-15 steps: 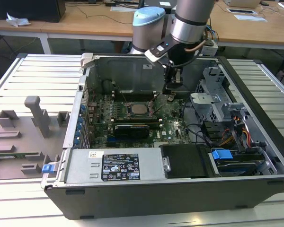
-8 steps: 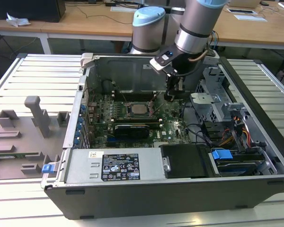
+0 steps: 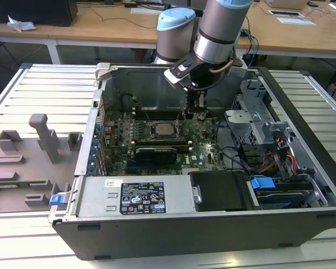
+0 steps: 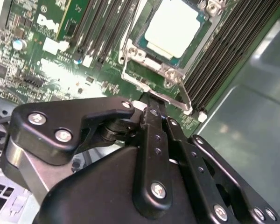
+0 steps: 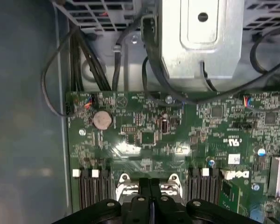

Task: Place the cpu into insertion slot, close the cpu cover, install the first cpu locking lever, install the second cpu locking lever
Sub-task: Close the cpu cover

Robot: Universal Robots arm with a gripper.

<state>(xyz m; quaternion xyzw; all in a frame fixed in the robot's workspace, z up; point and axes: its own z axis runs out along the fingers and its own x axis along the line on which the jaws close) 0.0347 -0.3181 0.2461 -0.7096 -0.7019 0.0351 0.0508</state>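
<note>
The cpu [image 3: 164, 130], a silvery square chip [image 4: 175, 28], lies flat in the insertion slot [image 3: 152, 134] on the green motherboard. The metal cpu cover [image 4: 130, 49] stands open at the socket's edge. The raised cover's edge runs along the socket's edge closest to my fingers. My gripper [image 4: 148, 103] is shut, its black fingers pressed together right at that edge, beside the cover. In the exterior view the gripper [image 3: 194, 115] hangs just to the right of the socket. In the first wrist view the shut fingertips [image 5: 150, 183] sit between two lever hooks [image 5: 124, 178].
Long black memory slots [image 4: 224, 51] flank the socket on both sides. A metal drive cage [image 3: 252, 120] with cables stands to the exterior view's right, the power supply [image 3: 140, 196] in front. A grey fixture plate [image 3: 28, 162] lies outside the case on the exterior view's left.
</note>
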